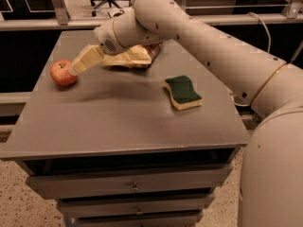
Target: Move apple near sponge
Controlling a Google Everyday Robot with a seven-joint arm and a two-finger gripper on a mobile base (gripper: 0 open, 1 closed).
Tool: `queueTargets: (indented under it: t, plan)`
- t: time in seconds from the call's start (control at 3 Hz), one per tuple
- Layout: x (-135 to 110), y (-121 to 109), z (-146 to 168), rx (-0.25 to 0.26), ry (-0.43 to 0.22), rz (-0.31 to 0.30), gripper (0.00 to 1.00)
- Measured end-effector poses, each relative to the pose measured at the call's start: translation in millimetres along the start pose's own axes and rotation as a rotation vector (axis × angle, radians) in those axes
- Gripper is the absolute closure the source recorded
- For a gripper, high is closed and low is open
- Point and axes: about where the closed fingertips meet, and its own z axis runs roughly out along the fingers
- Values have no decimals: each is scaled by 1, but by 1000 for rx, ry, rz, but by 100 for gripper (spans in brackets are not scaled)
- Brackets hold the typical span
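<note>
A small round red apple (63,73) with a yellowish patch sits on the flat grey bench (118,122), well apart from the wavy-edged sponge (182,91) with its dark green top and pale yellow base, off to the sponge's left as I see it and a little further back. The tan pincer (75,70) on the big cream arm (213,46) is left of the sponge too, its tip at the apple's right side; whether it is wide or narrow I cannot tell. A crumpled brown-and-tan chip bag (130,58) lies behind the sponge, to its left, under the arm.
</note>
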Motion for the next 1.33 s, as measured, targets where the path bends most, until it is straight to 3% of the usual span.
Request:
queueTargets:
  t: [1.33]
  plan:
    - [18,26,55,-131,83,-20,0]
